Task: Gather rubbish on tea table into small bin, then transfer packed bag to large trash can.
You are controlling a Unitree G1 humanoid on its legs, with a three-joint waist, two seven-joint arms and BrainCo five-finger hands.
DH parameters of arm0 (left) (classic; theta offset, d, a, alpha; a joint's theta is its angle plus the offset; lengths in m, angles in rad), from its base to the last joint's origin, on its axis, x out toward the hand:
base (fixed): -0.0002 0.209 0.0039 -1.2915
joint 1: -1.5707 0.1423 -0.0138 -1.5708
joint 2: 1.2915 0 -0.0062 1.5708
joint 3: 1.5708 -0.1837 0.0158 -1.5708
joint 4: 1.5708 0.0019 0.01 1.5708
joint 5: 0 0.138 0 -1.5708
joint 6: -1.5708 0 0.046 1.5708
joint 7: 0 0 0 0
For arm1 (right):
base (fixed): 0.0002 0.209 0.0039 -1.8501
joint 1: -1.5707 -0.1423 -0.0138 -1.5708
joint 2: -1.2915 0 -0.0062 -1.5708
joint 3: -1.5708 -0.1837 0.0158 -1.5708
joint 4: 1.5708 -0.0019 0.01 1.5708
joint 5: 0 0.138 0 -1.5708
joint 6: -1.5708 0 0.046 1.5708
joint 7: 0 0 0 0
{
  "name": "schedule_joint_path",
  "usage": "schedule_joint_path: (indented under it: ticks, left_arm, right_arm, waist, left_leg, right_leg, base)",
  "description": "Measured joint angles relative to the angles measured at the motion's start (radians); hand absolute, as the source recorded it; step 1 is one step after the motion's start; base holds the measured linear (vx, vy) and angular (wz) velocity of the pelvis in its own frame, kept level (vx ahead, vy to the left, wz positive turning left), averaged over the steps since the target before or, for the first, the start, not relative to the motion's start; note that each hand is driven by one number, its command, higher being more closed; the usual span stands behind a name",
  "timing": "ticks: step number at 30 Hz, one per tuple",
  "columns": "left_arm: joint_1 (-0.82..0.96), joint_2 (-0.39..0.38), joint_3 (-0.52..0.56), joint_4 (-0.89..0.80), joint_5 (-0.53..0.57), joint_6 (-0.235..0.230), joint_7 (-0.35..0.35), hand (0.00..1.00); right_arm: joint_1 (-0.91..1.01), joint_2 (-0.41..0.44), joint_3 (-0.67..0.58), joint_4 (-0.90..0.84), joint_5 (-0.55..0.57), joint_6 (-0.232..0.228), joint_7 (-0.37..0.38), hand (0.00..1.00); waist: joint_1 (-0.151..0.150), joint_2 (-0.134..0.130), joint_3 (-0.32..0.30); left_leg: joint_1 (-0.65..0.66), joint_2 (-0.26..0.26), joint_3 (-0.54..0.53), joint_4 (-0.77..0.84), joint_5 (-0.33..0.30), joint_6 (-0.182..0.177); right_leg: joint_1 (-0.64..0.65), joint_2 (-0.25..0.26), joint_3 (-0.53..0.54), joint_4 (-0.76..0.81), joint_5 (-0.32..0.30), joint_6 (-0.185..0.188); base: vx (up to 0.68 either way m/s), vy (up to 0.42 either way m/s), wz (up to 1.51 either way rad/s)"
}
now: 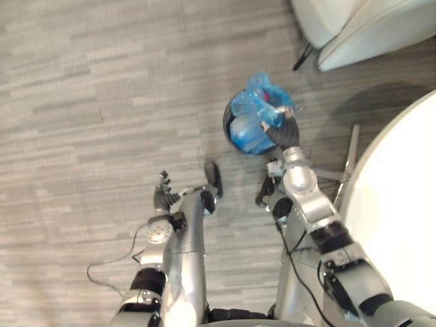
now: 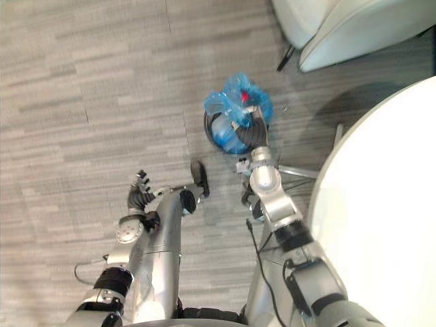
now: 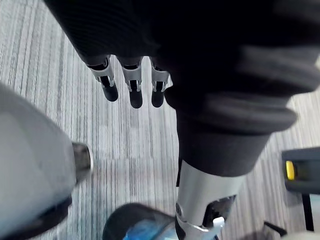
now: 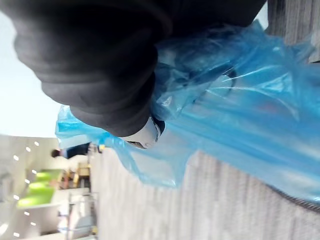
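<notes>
Rubbish bag of crinkled blue plastic (image 1: 248, 119) sits in the small dark round bin (image 1: 226, 124) on the grey plank-patterned floor (image 1: 88, 95), near the white round desk (image 1: 402, 204). We see the right hand (image 1: 281, 133) sunk into the bag's bunched top, so we cannot tell how its fingers are set. The left hand (image 1: 163, 196) hangs over the floor, fingers loosely apart, holding nothing.

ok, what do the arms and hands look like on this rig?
Left arm and right arm: silver-grey rounded shells, black joint bands. Left hand and right hand wear dark ribbed covers; the left's fingers are silver, dark-tipped.
</notes>
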Motion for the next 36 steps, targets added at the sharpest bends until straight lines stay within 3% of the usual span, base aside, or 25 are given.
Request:
schedule_joint_path:
  ticks: [3,8,11,12,13,15,16,17,18,19,20,21,22,23,24,25,26,28,29,31,32,33,34,35,36]
  left_arm:
    - [0.065,0.008,-0.021,0.046,0.003,-0.001,-0.003,0.0]
    - [0.12,0.041,-0.066,0.096,0.025,0.001,-0.035,0.0]
    - [0.121,0.062,-0.079,0.055,0.029,0.0,-0.047,0.0]
    - [0.124,0.067,-0.077,0.039,0.03,-0.001,-0.047,0.0]
    - [0.128,0.086,-0.073,0.002,0.03,-0.003,-0.048,0.0]
    - [0.142,0.109,-0.067,-0.069,0.03,-0.004,-0.048,0.0]
    - [0.165,0.121,-0.05,-0.131,0.032,-0.007,-0.049,0.0]
    - [0.183,0.123,-0.035,-0.176,0.041,-0.011,-0.045,0.0]
    - [0.215,0.11,-0.018,-0.247,0.041,-0.016,-0.044,0.0]
    - [0.22,0.109,-0.018,-0.259,0.041,-0.016,-0.044,0.0]
    - [0.223,0.1,-0.023,-0.286,0.042,-0.018,-0.043,0.0]
    - [0.224,0.091,-0.041,-0.317,0.042,-0.016,-0.045,0.0]
    - [0.224,0.087,-0.048,-0.342,0.042,-0.016,-0.045,0.0]
    - [0.235,0.082,-0.054,-0.41,0.042,-0.017,-0.045,0.0]
    - [0.233,0.087,-0.059,-0.431,0.043,-0.02,-0.045,0.0]
    - [0.203,0.093,-0.077,-0.442,0.05,-0.024,-0.047,0.0]
    - [0.176,0.103,-0.092,-0.446,0.056,-0.033,-0.052,0.0]
    - [0.148,0.117,-0.102,-0.455,0.07,-0.036,-0.064,0.0]
    - [0.125,0.121,-0.11,-0.468,0.085,-0.043,-0.063,0.0]
    - [0.072,0.13,-0.146,-0.468,0.1,-0.058,-0.064,0.0]
    - [0.036,0.134,-0.18,-0.466,0.118,-0.058,-0.063,0.0]
    - [0.015,0.134,-0.199,-0.463,0.125,-0.058,-0.064,0.0]
    - [-0.03,0.141,-0.231,-0.447,0.147,-0.061,-0.066,0.0]
    - [-0.062,0.152,-0.259,-0.405,0.17,-0.059,-0.065,0.0]
    - [-0.075,0.158,-0.277,-0.379,0.182,-0.055,-0.065,0.0]
  right_arm:
    - [0.075,0.014,0.033,-0.03,0.04,-0.022,0.033,1.0]
    - [0.078,0.029,0.081,-0.03,0.069,-0.058,0.116,1.0]
    - [0.071,0.028,0.111,-0.026,0.066,-0.058,0.146,1.0]
    - [0.068,0.028,0.114,-0.026,0.066,-0.057,0.15,1.0]
    - [0.069,0.03,0.118,-0.026,0.058,-0.058,0.152,1.0]
    - [0.067,0.029,0.116,-0.026,0.036,-0.061,0.153,1.0]
    - [0.058,0.028,0.12,-0.026,0.027,-0.062,0.153,1.0]
    - [0.044,0.02,0.128,-0.026,0.026,-0.062,0.153,1.0]
    - [0.013,-0.002,0.142,-0.027,0.026,-0.064,0.154,1.0]
    - [0.007,-0.011,0.141,-0.028,0.026,-0.067,0.154,1.0]
    - [-0.019,-0.039,0.136,-0.027,0.026,-0.078,0.153,1.0]
    - [-0.032,-0.077,0.129,-0.025,0.026,-0.078,0.15,1.0]
    - [-0.035,-0.101,0.123,-0.02,0.026,-0.078,0.15,1.0]
    - [-0.043,-0.135,0.108,-0.008,0.026,-0.075,0.15,1.0]
    - [-0.044,-0.146,0.095,-0.006,0.026,-0.071,0.149,1.0]
    - [-0.05,-0.164,0.066,-0.006,0.027,-0.063,0.15,1.0]
    - [-0.076,-0.182,0.047,0.0,0.028,-0.055,0.151,1.0]
    - [-0.112,-0.211,0.048,0.0,0.031,-0.055,0.155,1.0]
    - [-0.131,-0.212,0.049,-0.004,0.044,-0.056,0.165,1.0]
    - [-0.143,-0.224,0.05,-0.029,0.071,-0.057,0.183,1.0]
    - [-0.147,-0.226,0.053,-0.047,0.086,-0.057,0.199,1.0]
    - [-0.147,-0.228,0.053,-0.06,0.091,-0.057,0.202,1.0]
    - [-0.147,-0.218,0.053,-0.07,0.107,-0.057,0.209,1.0]
    - [-0.147,-0.201,0.066,-0.071,0.117,-0.053,0.223,1.0]
    - [-0.147,-0.188,0.078,-0.071,0.118,-0.053,0.227,1.0]
  waist:
    - [-0.004,-0.004,-0.065]
    - [-0.007,-0.028,-0.144]
    - [-0.01,-0.033,-0.151]
    - [-0.008,-0.032,-0.15]
    - [-0.012,-0.034,-0.151]
    - [-0.015,-0.046,-0.158]
    - [0.0,-0.061,-0.166]
    - [0.006,-0.061,-0.168]
    - [0.022,-0.042,-0.18]
    - [0.027,-0.039,-0.183]
    - [0.025,-0.016,-0.184]
    - [0.016,0.008,-0.188]
    - [0.01,0.015,-0.189]
    - [0.009,0.026,-0.188]
    - [0.007,0.024,-0.189]
    - [0.001,0.011,-0.188]
    - [-0.003,0.001,-0.182]
    - [-0.009,0.009,-0.187]
    - [-0.027,0.016,-0.191]
    - [-0.039,0.029,-0.201]
    - [-0.058,0.043,-0.212]
    - [-0.065,0.051,-0.218]
    - [-0.074,0.042,-0.223]
    - [-0.083,0.018,-0.24]
    - [-0.082,0.007,-0.247]
  left_leg:
    - [0.152,-0.02,0.007,-0.114,0.023,-0.01]
    - [0.332,-0.034,0.063,-0.307,0.083,-0.007]
    - [0.35,-0.039,0.035,-0.286,0.092,0.007]
    - [0.36,-0.036,0.03,-0.287,0.095,0.011]
    - [0.386,-0.043,0.014,-0.285,0.09,0.018]
    - [0.401,-0.058,-0.039,-0.268,0.09,0.018]
    - [0.401,-0.071,-0.062,-0.258,0.094,0.012]
    - [0.394,-0.075,-0.085,-0.253,0.105,-0.003]
    - [0.372,-0.07,-0.112,-0.286,0.145,-0.02]
    - [0.366,-0.067,-0.115,-0.295,0.155,-0.025]
    - [0.337,-0.063,-0.148,-0.336,0.207,-0.032]
    - [0.326,-0.054,-0.193,-0.4,0.275,-0.047]
    - [0.33,-0.046,-0.199,-0.439,0.307,-0.059]
    - [0.349,-0.033,-0.209,-0.517,0.314,-0.093]
    - [0.348,-0.029,-0.199,-0.532,0.264,-0.121]
    - [0.319,-0.036,-0.164,-0.496,0.162,-0.142]
    - [0.295,-0.04,-0.121,-0.369,0.151,-0.072]
    - [0.324,-0.026,-0.078,-0.2,0.108,-0.023]
    - [0.363,-0.007,-0.074,-0.13,0.068,-0.013]
    - [0.445,0.02,-0.059,-0.116,0.016,-0.022]
    - [0.517,0.033,-0.056,-0.204,-0.012,-0.062]
    - [0.551,0.035,-0.051,-0.283,-0.022,-0.078]
    - [0.595,0.023,-0.05,-0.425,0.003,-0.133]
    - [0.614,-0.003,-0.048,-0.498,0.059,-0.117]
    - [0.616,-0.013,-0.045,-0.515,0.07,-0.114]
  right_leg:
    - [0.143,0.029,0.007,-0.123,0.035,0.009]
    - [0.313,0.102,0.068,-0.399,0.176,0.015]
    - [0.311,0.093,0.126,-0.348,0.18,0.029]
    - [0.308,0.092,0.143,-0.299,0.145,0.041]
    - [0.303,0.07,0.167,-0.07,0.028,0.034]
    - [0.353,0.058,0.213,0.107,-0.055,0.084]
    - [0.399,0.06,0.238,0.098,-0.092,0.104]
    - [0.427,0.069,0.238,0.053,-0.12,0.096]
    - [0.453,0.099,0.206,-0.053,-0.139,0.065]
    - [0.455,0.106,0.199,-0.077,-0.143,0.058]
    - [0.453,0.127,0.176,-0.119,-0.147,0.027]
    - [0.434,0.141,0.133,-0.116,-0.135,0.01]
    - [0.429,0.148,0.112,-0.112,-0.131,0.003]
    - [0.429,0.158,0.071,-0.117,-0.115,-0.022]
    - [0.429,0.156,0.05,-0.125,-0.104,-0.033]
    - [0.43,0.127,0.014,-0.162,-0.075,-0.049]
    - [0.427,0.095,0.004,-0.183,-0.054,-0.066]
    - [0.439,0.073,0.001,-0.237,-0.005,-0.067]
    - [0.451,0.073,-0.007,-0.285,0.032,-0.067]
    - [0.459,0.088,-0.016,-0.361,0.081,-0.055]
    - [0.464,0.107,-0.022,-0.423,0.118,-0.033]
    - [0.463,0.12,-0.023,-0.452,0.134,-0.018]
    - [0.462,0.127,-0.019,-0.498,0.179,-0.011]
    - [0.461,0.122,-0.011,-0.545,0.224,0.002]
    - [0.463,0.118,-0.006,-0.567,0.25,0.001]
  base:
    - [0.18,-0.034,-0.17]
    - [0.18,0.044,-0.46]
    - [0.04,0.052,-0.22]
    - [0.0,-0.008,0.21]
    - [-0.01,-0.03,0.43]
    - [-0.09,-0.146,0.89]
    - [-0.13,-0.203,0.85]
    - [-0.21,-0.159,0.48]
    - [-0.15,-0.078,0.19]
    - [-0.23,-0.107,0.27]
    - [-0.29,-0.15,0.62]
    - [-0.29,-0.15,0.79]
    - [-0.32,-0.146,0.84]
    - [-0.21,-0.087,0.61]
    - [-0.35,-0.127,0.86]
    - [-0.42,-0.104,0.8]
    - [-0.41,-0.091,0.68]
    - [-0.32,-0.026,0.28]
    - [-0.26,0.031,0.23]
    - [-0.22,0.073,0.25]
    - [-0.18,0.091,0.3]
    - [-0.15,0.133,0.37]
    - [-0.11,0.158,0.34]
    - [-0.1,0.156,0.27]
    - [-0.08,0.147,0.03]
